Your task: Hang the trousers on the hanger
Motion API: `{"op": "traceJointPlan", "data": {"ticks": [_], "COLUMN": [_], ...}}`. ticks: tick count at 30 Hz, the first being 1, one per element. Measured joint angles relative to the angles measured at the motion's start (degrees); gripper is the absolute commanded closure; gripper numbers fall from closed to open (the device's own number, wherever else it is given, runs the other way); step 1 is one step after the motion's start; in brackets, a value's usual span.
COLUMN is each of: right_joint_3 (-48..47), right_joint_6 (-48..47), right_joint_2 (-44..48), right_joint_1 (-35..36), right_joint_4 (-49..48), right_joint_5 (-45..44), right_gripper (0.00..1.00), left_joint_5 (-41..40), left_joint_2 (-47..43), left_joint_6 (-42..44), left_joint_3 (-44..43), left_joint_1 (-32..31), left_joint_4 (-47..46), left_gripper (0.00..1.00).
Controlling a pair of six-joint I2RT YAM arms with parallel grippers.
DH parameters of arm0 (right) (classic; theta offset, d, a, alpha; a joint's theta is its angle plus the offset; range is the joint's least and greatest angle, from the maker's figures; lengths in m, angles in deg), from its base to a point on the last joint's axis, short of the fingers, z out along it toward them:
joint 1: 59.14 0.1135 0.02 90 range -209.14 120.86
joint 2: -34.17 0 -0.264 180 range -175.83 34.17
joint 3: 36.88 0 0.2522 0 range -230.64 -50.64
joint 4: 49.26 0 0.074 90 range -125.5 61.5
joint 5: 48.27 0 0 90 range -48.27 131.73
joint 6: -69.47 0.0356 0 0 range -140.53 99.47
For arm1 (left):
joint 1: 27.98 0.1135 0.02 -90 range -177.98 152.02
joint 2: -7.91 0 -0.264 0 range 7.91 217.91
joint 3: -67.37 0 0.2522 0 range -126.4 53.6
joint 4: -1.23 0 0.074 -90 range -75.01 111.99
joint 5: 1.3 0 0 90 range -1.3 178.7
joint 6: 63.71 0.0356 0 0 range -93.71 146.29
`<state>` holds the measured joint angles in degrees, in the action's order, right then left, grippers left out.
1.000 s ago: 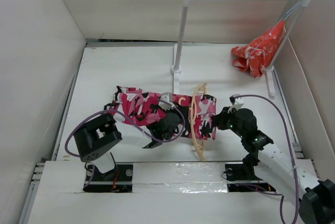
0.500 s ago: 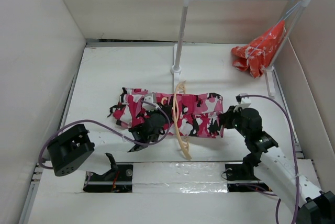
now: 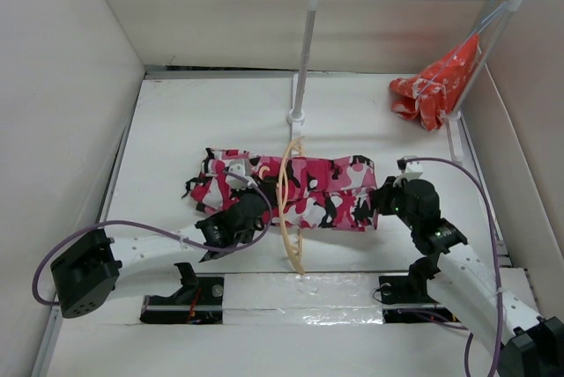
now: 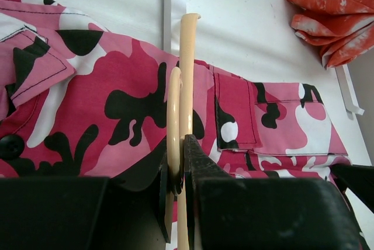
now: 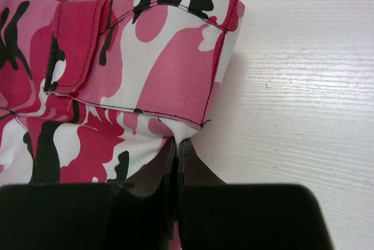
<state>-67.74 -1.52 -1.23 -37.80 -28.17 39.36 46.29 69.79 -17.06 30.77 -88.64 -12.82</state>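
crosswise, hanger (image 4: 187, 69) over trousers (image 4: 99, 80)

The top camera sits high up at the near side and looks down on the whole bench (image 3: 176, 121) from far off. The left wrist camera sits low, just behind the left jaws. It looks very closely along the hanger (image 4: 187, 57) toward the far right corner. The right wrist camera sits just behind the right jaws, closer still, and looks down at one end of the trousers (image 5: 169, 69). All three views show the trousers. The top and left wrist views both show the hanger and the orange cloth (image 4: 333, 16).
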Motion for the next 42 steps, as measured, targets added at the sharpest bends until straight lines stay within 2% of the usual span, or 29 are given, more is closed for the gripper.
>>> {"op": "traceJointPlan", "data": {"ticks": [9,17,28,36,42], "right_joint_3": [0.4,-3.3,-4.5,-5.1,-4.9], "right_joint_6": [0.2,-0.8,-1.2,-1.9,-2.2], "right_joint_2": [-1.6,1.7,-2.9,4.6,-2.3], "right_joint_1": [0.0,0.0,-0.4,-1.1,-1.4], "right_joint_4": [-1.3,2.5,2.6,5.1,3.3], "right_joint_5": [0.0,-3.6,-7.0,-10.0,-10.4], "right_gripper": [1.0,1.0,1.0,1.0,0.99], "left_joint_5": [0.9,-1.5,-2.8,-3.0,-2.6], "left_joint_2": [-1.6,0.2,5.1,8.5,9.0], "left_joint_6": [3.4,9.0,9.0,8.6,8.4], "left_joint_3": [-1.5,-9.6,-10.3,-10.0,-9.6], "left_joint_1": [0.0,-1.9,-1.9,-0.6,-0.4], "left_joint_4": [1.9,4.2,3.3,1.8,0.9], "left_gripper": [1.0,1.0,1.0,1.0,1.0]}}
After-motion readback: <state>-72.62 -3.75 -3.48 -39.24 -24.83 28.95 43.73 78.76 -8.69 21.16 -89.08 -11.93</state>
